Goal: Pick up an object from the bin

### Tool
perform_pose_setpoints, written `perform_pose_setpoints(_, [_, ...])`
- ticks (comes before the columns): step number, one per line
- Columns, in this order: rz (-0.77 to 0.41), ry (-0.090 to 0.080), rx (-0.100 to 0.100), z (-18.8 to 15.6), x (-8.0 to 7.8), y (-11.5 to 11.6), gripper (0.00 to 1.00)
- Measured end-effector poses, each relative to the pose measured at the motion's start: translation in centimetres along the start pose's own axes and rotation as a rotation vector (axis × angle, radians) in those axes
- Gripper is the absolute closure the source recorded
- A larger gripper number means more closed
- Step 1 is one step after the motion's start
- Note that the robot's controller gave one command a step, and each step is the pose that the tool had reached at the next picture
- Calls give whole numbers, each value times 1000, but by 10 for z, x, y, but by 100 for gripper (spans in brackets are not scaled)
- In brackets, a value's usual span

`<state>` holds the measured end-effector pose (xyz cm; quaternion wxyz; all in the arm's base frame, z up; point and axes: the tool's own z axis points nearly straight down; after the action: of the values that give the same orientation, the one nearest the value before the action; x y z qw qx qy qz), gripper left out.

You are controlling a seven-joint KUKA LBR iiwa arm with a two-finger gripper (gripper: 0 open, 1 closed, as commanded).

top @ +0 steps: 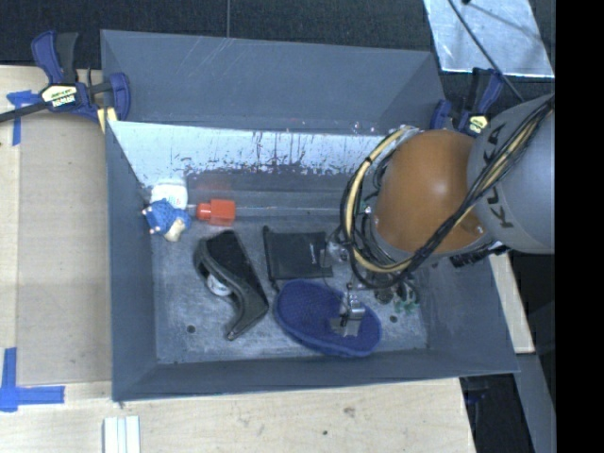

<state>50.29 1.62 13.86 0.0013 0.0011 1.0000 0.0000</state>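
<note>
Gripper (351,317) over a dark blue, oval, soft-looking pad (304,311) at bin (132,281) front edge; clenched or released: cannot tell.

Dark floor (283,3) at the top, pale wooden tabletop (57,253) left and below.

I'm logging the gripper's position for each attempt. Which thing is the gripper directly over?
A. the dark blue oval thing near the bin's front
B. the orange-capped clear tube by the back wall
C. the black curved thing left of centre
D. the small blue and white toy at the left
A: the gripper is above the dark blue oval thing, well apart from the orange-capped tube, the blue and white toy and the black curved thing.
</note>
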Motion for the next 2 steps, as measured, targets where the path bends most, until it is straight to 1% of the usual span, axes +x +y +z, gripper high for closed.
perform_pose_setpoints(1, [-71,-4,0,70,-102,17,0])
perform_pose_setpoints(2, [-69,-4,-1,67,-101,17,100])
